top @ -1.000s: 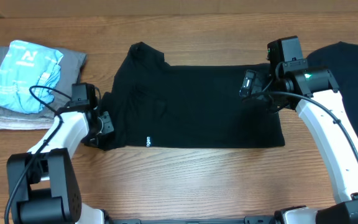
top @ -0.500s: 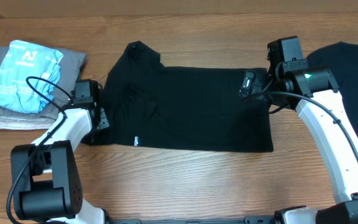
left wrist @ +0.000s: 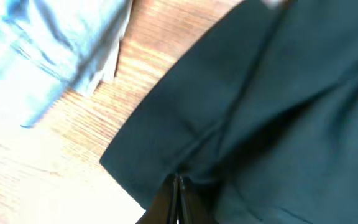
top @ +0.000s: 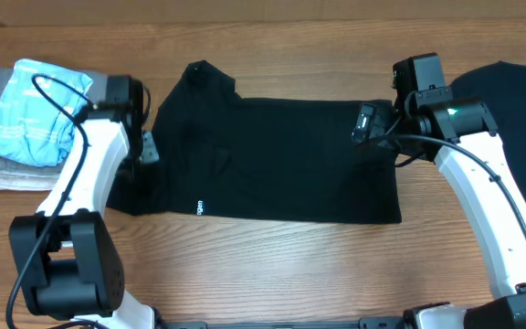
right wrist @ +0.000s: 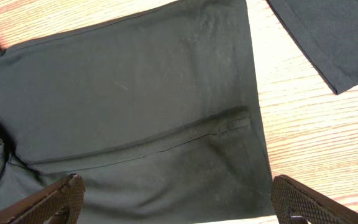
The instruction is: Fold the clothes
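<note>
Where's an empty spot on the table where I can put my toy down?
The widest bare wood lies in front of the black T-shirt, between the left arm and the right arm. A thinner strip runs behind the shirt. Crowded: the folded pile on the left, a second black shirt on the right.

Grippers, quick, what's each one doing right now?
Left gripper: closed, pinching the black T-shirt.
Right gripper: open, holding nothing.
</note>
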Action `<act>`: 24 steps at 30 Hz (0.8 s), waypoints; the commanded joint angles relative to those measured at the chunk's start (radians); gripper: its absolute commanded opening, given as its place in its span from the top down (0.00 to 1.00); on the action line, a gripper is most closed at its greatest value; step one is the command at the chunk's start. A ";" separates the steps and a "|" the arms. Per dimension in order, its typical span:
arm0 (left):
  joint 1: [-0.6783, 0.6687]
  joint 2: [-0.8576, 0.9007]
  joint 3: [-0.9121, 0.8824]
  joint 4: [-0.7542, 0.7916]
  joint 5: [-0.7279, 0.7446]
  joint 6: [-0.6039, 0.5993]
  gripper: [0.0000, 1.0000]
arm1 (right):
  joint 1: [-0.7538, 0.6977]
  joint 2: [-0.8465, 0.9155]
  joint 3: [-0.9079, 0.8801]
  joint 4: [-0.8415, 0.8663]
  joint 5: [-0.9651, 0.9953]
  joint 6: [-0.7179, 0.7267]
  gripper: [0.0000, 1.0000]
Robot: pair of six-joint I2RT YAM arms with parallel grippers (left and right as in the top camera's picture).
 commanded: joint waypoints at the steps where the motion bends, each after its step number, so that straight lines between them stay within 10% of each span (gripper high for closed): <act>1: -0.024 -0.037 0.158 -0.090 0.110 -0.023 0.96 | -0.001 0.003 -0.002 0.002 0.010 0.005 0.00; 9: -0.093 -0.056 0.567 -0.287 0.425 -0.014 0.94 | -0.001 0.003 -0.002 0.002 0.010 0.005 0.00; 24: -0.243 0.094 1.047 -0.442 0.439 0.042 0.90 | -0.001 0.003 0.000 0.054 -0.118 -0.027 0.00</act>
